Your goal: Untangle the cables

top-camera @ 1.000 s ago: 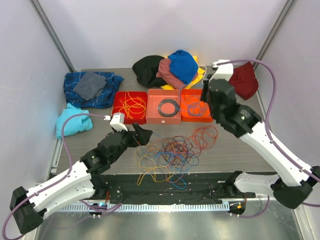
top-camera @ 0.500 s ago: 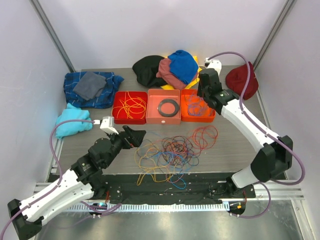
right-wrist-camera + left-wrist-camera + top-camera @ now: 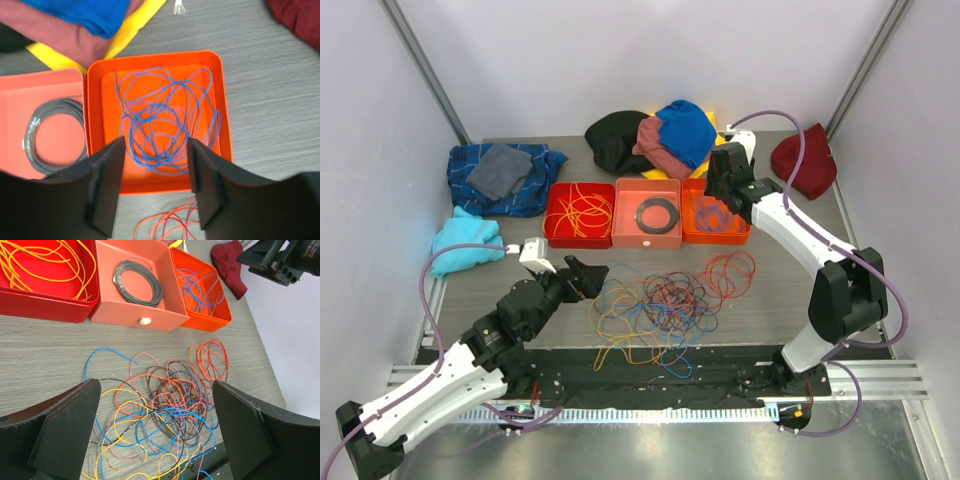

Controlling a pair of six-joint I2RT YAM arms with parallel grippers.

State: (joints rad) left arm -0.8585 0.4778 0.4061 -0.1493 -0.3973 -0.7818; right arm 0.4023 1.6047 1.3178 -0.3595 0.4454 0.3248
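A tangle of thin cables in orange, yellow, blue, pink and brown lies on the table's near middle, with red loops at its right. In the left wrist view the tangle lies below my left gripper, which hangs wide open and empty. That left gripper sits just left of the pile. My right gripper is open above the orange tray, where blue cables lie loose. Nothing is between its fingers. Yellow-orange cables fill the red tray.
A black ring lies in the middle salmon tray. Cloths surround the trays: plaid blue with grey, cyan, a black, maroon and blue pile, dark red. A black strip borders the near edge.
My right gripper has gone from shut to open above the orange tray, and its arm has swung back and left. The left gripper has drawn slightly nearer and stays open.
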